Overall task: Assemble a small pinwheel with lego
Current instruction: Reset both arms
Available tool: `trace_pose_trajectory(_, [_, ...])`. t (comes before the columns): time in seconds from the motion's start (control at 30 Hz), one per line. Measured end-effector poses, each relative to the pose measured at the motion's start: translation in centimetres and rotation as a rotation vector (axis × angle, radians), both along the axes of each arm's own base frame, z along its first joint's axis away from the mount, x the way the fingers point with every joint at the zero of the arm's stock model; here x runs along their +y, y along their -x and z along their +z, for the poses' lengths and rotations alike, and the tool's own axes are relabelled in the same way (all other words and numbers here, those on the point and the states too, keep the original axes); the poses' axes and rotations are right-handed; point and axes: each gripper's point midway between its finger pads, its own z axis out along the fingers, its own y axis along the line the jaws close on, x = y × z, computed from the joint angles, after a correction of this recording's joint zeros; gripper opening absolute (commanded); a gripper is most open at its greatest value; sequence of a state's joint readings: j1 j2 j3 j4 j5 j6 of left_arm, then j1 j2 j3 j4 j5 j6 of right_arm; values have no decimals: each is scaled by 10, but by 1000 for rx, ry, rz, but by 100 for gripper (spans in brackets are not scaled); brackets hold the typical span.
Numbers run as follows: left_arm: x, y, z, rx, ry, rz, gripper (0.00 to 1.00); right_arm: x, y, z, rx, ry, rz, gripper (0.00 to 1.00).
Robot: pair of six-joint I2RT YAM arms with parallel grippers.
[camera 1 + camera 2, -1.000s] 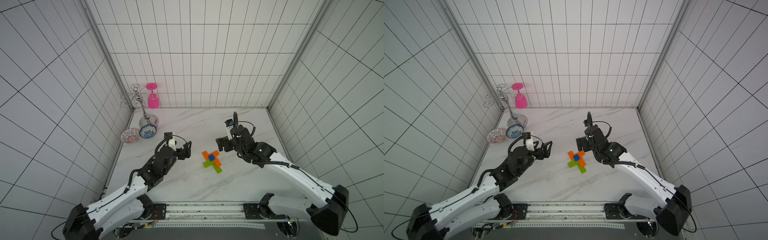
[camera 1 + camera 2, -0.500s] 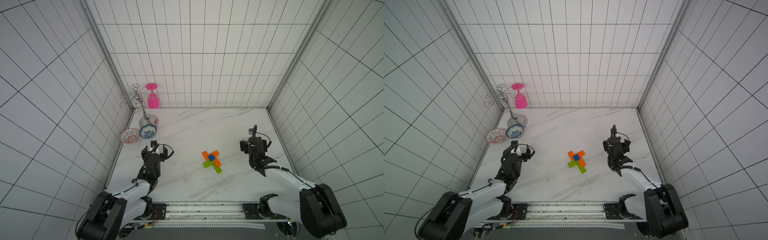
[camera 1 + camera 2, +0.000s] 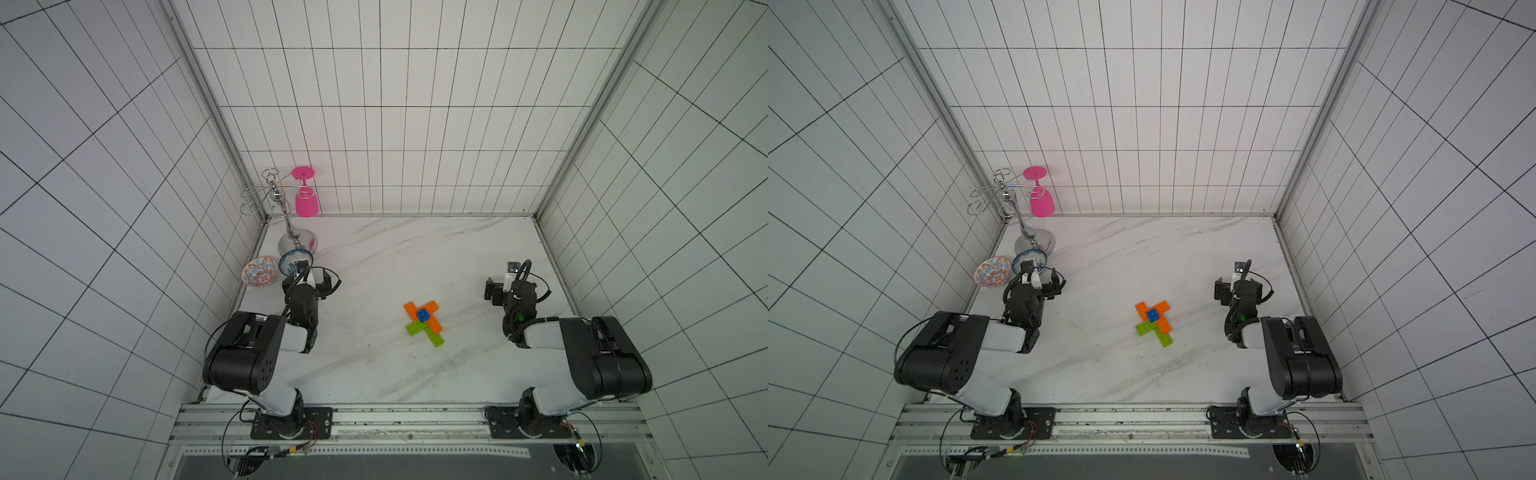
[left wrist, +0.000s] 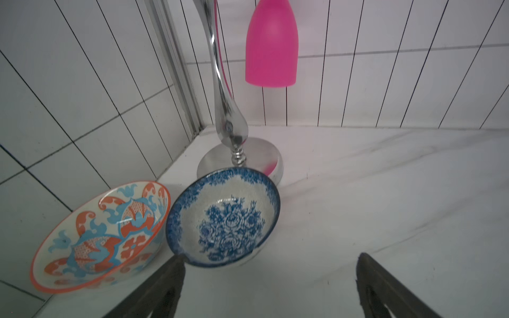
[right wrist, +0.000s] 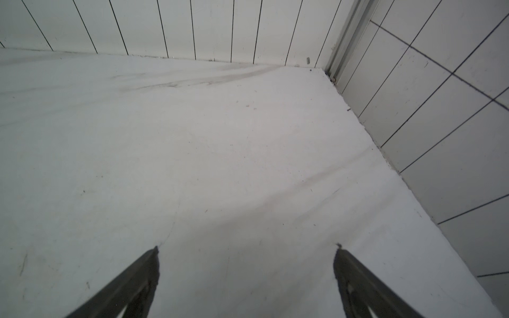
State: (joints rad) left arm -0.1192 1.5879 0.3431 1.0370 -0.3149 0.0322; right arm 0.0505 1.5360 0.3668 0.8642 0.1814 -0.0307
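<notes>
Orange-green pinwheel (image 3: 424, 323) between left end effector (image 4: 270, 257), right end effector (image 5: 247, 247); both spread wide, empty.

Orange, lime-green, blue pinwheel (image 3: 424, 322); pink glass (image 3: 306, 202)

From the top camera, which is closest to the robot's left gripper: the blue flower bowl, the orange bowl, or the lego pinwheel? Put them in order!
From the left gripper, in a top view:
1. Blue-and-white flowered ceramic bowl: just beside it.
2. Orange-and-blue patterned ceramic bowl: against the side wall.
3. Lime-green-and-orange lego pinwheel: mid-table.
</notes>
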Motion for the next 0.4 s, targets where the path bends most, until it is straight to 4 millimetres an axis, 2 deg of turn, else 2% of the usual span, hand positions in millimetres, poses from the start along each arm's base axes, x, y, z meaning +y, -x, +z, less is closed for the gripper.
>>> trace_pose_trajectory(0.4, [-1, -1, -8, 46, 18, 1, 98, -3, 1, -9, 32, -64, 8, 99])
